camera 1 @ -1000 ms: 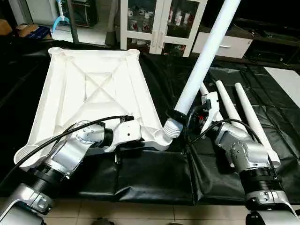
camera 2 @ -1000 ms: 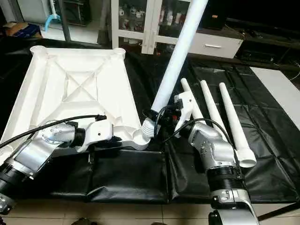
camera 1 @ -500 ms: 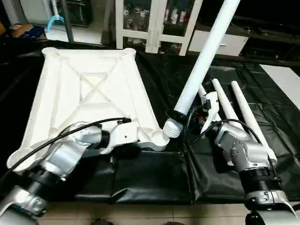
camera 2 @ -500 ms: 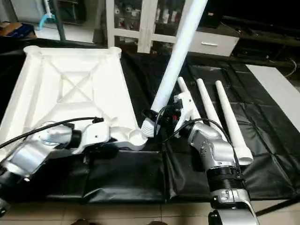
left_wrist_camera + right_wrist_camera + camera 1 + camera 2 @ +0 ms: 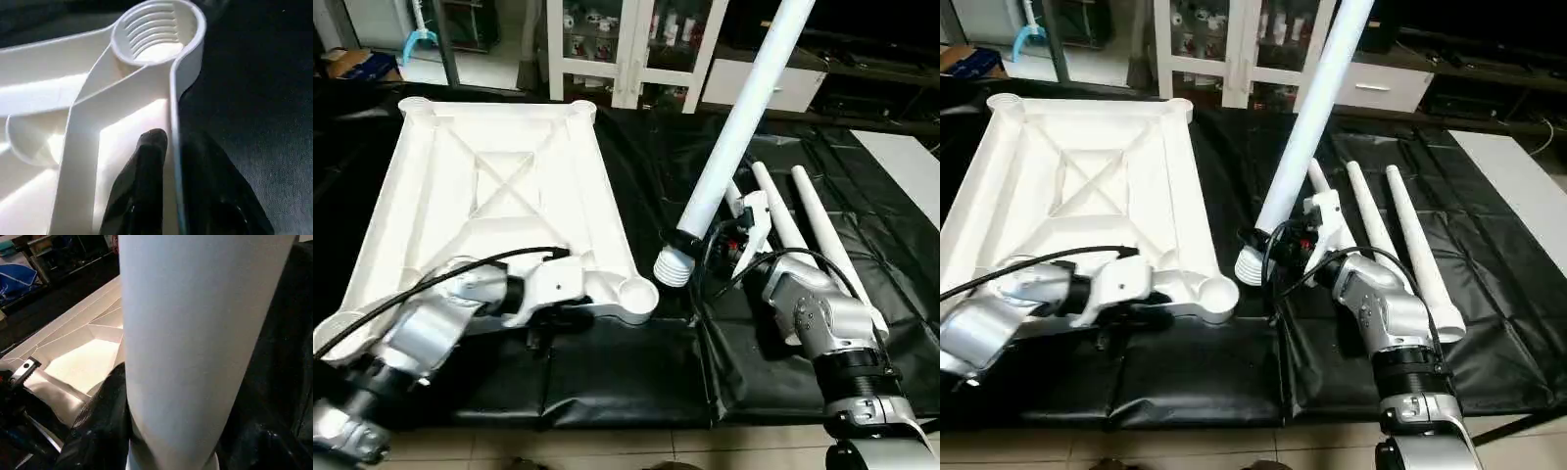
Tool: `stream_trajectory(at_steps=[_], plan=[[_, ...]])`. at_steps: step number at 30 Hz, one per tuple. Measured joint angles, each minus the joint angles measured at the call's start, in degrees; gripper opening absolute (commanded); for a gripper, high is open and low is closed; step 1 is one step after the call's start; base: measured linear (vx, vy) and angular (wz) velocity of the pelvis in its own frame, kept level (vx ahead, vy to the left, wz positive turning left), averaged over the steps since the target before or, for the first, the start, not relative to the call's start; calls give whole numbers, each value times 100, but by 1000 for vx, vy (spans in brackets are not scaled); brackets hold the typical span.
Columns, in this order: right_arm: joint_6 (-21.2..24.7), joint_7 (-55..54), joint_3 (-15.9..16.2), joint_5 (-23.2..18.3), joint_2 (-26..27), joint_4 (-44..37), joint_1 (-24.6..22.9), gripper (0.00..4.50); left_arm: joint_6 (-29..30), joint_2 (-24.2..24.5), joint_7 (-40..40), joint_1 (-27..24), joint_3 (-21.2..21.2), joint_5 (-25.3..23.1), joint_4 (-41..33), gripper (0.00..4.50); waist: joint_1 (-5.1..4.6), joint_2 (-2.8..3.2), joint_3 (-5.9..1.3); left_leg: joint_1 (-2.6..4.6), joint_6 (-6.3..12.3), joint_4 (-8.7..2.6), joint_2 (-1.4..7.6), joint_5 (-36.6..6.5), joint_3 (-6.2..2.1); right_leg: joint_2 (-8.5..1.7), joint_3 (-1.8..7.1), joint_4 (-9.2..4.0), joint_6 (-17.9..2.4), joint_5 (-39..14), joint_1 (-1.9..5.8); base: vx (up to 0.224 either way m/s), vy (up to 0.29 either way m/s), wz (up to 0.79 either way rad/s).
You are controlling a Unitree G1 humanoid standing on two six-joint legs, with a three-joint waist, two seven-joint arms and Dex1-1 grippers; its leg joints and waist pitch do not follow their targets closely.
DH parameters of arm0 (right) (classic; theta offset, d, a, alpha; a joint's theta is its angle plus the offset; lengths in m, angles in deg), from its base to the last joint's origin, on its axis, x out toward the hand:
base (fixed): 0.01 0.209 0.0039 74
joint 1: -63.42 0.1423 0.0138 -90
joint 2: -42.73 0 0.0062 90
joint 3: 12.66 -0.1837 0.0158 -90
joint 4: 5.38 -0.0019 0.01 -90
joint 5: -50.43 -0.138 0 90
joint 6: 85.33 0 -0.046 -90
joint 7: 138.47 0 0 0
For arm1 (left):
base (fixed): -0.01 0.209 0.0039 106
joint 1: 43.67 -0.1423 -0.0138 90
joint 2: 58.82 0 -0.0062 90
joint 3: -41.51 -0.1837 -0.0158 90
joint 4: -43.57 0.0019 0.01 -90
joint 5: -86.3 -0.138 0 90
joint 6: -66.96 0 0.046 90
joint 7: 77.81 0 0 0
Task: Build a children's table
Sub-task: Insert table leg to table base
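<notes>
Black sheeting (image 5: 617, 367) is spread beneath the table top (image 5: 499, 206) (underside up), its rim straddled by the left end effector (image 5: 168, 161); a leg (image 5: 734, 137) is gripped by the right end effector (image 5: 690, 240).

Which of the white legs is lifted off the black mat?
The leg held in the right hand. It stands tilted, threaded end down beside the top's near corner socket; the other legs lie flat on the mat.

The white top (image 5: 1087, 186) lies upside down on a black mat (image 5: 1205, 367); the left gripper (image 5: 1151, 294) sits at its near edge, by a round corner socket (image 5: 1217, 291); the right gripper (image 5: 1268, 245) holds a tilted leg (image 5: 1307, 127); three more legs (image 5: 1410, 245) lie beside it.
</notes>
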Motion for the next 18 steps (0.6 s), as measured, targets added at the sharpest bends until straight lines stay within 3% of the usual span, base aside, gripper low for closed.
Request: stream_trajectory(at_steps=[2,3,5,11,17,18], plan=[[0,0,0,-8,0,1,4,187,110,37,-29,-37,71,91,-41,93,0,-3,5,-1,0,0,0,0,0,0,0,0,-1,0,-1,0,0,0],[0,0,0,-9,0,3,13,187,184,44,-55,-49,112,140,-71,121,0,-7,11,-2,0,0,0,0,0,0,0,0,-1,0,-2,0,0,0],[0,0,-3,-10,-1,12,70,187,322,107,-131,-104,188,210,-186,128,0,-17,24,-6,0,0,0,0,1,0,1,-1,-1,0,-4,0,0,0],[-6,0,-8,-14,-1,23,159,187,244,318,-152,-117,203,157,-248,171,13,-23,30,-16,4,-9,0,-2,6,0,0,-22,-2,-1,-6,0,0,0],[-6,-4,-9,-28,1,22,159,187,69,448,-183,-128,177,-58,-249,174,63,-20,31,-11,5,-11,0,-3,9,0,2,-25,-4,0,-4,0,0,0],[-6,-5,-10,-36,1,21,159,187,44,448,-182,-130,168,-91,-251,155,70,-20,31,-9,5,-11,0,-3,9,0,2,-24,-4,0,-3,0,0,0]])
